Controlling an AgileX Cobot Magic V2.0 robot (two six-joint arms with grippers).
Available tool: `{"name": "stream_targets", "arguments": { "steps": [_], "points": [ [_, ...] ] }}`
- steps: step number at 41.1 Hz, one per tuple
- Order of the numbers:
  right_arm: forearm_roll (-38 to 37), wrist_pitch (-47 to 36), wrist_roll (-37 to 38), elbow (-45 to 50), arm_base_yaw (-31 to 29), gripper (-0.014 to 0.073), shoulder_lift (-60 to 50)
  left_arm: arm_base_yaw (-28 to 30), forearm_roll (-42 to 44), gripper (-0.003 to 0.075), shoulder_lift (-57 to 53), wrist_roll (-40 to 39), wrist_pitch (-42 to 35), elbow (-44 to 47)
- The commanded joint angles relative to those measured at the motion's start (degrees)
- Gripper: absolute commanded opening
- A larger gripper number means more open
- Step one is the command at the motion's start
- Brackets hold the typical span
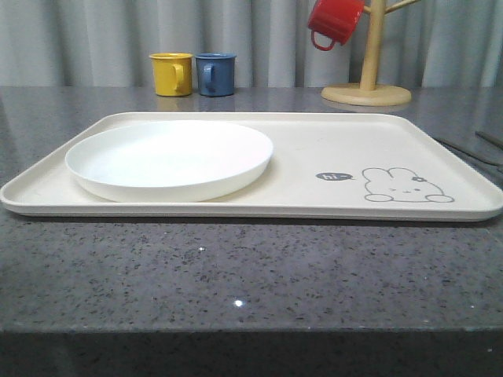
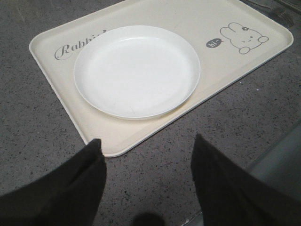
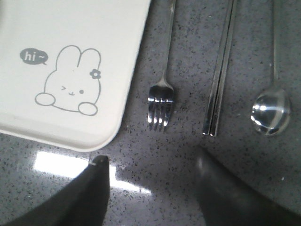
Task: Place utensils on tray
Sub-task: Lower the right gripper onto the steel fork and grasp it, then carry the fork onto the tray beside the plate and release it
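The cream tray [image 1: 330,149] with a rabbit drawing lies across the middle of the table, also seen as the tray [image 2: 141,136] and the tray [image 3: 94,28]. On the counter beside its rabbit end lie a silver fork [image 3: 160,106], a pair of chopsticks [image 3: 220,75] and a round-bowled spoon [image 3: 271,112], side by side. My right gripper [image 3: 150,157] hovers open over bare counter just short of the fork's tines. My left gripper [image 2: 146,141] stands open over the counter at the tray's near corner. Neither holds anything.
A round white plate [image 1: 169,157] fills the tray's left half. At the back stand a yellow mug [image 1: 171,74] and a blue mug [image 1: 214,74]. A wooden mug tree [image 1: 369,71] at the back right carries a red mug [image 1: 334,20]. The table's front edge is close.
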Motion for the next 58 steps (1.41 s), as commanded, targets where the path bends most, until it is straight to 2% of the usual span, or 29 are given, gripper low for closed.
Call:
{"name": "stream_targets", "arguments": {
  "steps": [1, 4, 13, 21, 44, 48, 55, 58],
  "points": [
    [0.13, 0.20, -0.74, -5.45, 0.16, 0.0421, 5.58, -0.42, -0.29, 0.0400, -0.04, -0.55, -4.40, -1.54],
    [-0.38, 0.68, -0.74, -7.81, 0.16, 0.0419, 9.74, -0.42, -0.29, 0.0400, -0.04, -0.55, -4.40, -1.54],
    [-0.85, 1.17, -0.74, -13.72, 0.16, 0.0342, 20.54, -0.42, -0.29, 0.0400, -0.04, -0.55, -4.40, -1.54],
    [-0.85, 0.73, -0.74, -16.88, 0.16, 0.0339, 27.02, -0.42, -0.29, 0.0400, -0.04, -0.55, -4.40, -1.54],
    [-0.85, 0.07, -0.74, -20.81, 0.16, 0.0335, 35.44, -0.42, -0.29, 0.0400, -0.04, -0.55, -4.40, -1.54],
    [-0.85, 0.07, -0.74, -20.81, 0.16, 0.0272, 35.52, -0.42, -0.29, 0.0400, -0.04, -0.55, -4.40, -1.54],
    [-0.85, 0.12, -0.74, -20.81, 0.16, 0.0085, 35.52, -0.42, -0.29, 0.0400, -0.04, -0.55, -4.40, -1.54],
    [-0.85, 0.17, -0.69, -20.81, 0.16, 0.0040, 35.52, -0.42, -0.29, 0.0400, -0.04, -0.55, -4.40, -1.54]
  ]
}}
